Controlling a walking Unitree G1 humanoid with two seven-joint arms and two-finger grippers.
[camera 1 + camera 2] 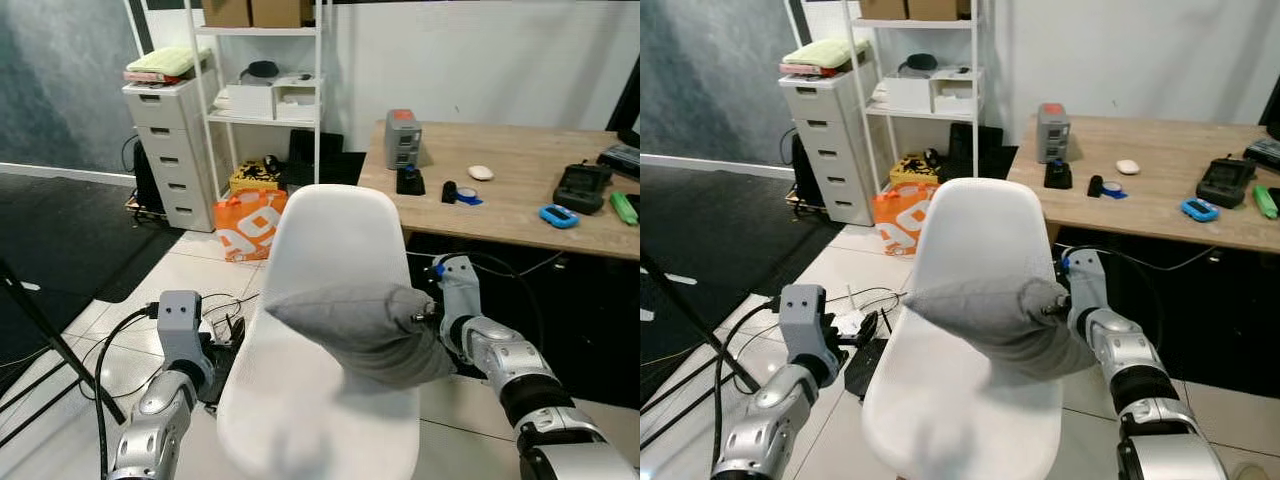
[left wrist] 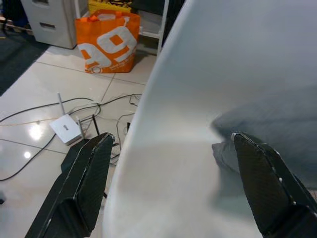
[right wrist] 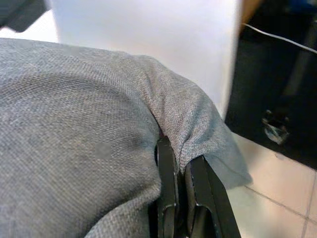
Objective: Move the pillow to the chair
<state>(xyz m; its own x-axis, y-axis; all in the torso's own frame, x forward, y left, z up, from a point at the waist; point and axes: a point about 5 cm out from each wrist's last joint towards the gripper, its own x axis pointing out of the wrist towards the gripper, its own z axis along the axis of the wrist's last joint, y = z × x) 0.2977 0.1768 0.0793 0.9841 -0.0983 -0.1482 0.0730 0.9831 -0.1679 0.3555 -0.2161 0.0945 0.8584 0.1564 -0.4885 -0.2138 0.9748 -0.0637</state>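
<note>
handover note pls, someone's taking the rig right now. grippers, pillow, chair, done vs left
Right gripper: shut on a pinch of the grey pillow, holding it over the seat of the white chair.
Left gripper: open, holding nothing, beside the chair's left edge, both fingers left of the seat rim.
Pillow: at the chair, one corner sticking out toward the left; it hangs above the seat.
Done: pillow brought to the chair.
Left: set it down on the seat, open the right gripper, draw both arms back.
</note>
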